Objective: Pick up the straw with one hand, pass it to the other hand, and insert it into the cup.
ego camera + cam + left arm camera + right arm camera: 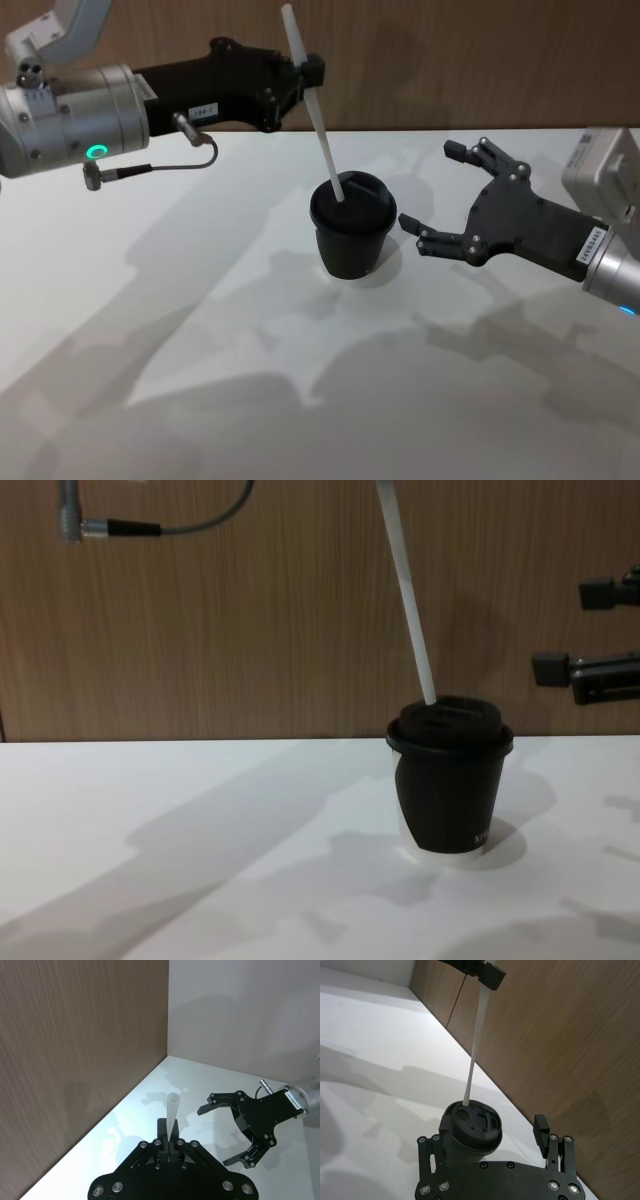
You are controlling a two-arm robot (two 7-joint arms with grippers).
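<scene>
While the left tool [310, 75], the one with the silver wrist and green glowing ring, hangs above and behind the cup [352, 228], its two black fingers are clamped together on the upper part of the single white straw [315, 110]. The straw slants down from that tool, and its lower end meets the domed black lid right at the opening; a short stub of straw sticks out past the fingers on the far side. In the left wrist view the straw [172, 1115] stands pinched between the tool's fingers [170, 1147], pointing away from the wrist. There is one cup, squat and black with a white bottom rim, standing upright on the white counter [200, 330], below and ahead of the left tool. The right tool [440, 200] hovers just beside the cup, apart from it, its two blocky fingers spread wide with nothing between them. From the right wrist view the cup [470, 1132] sits just ahead of that tool's spread fingers [542, 1132]. One thin dark cable [170, 160] loops under the left wrist.
</scene>
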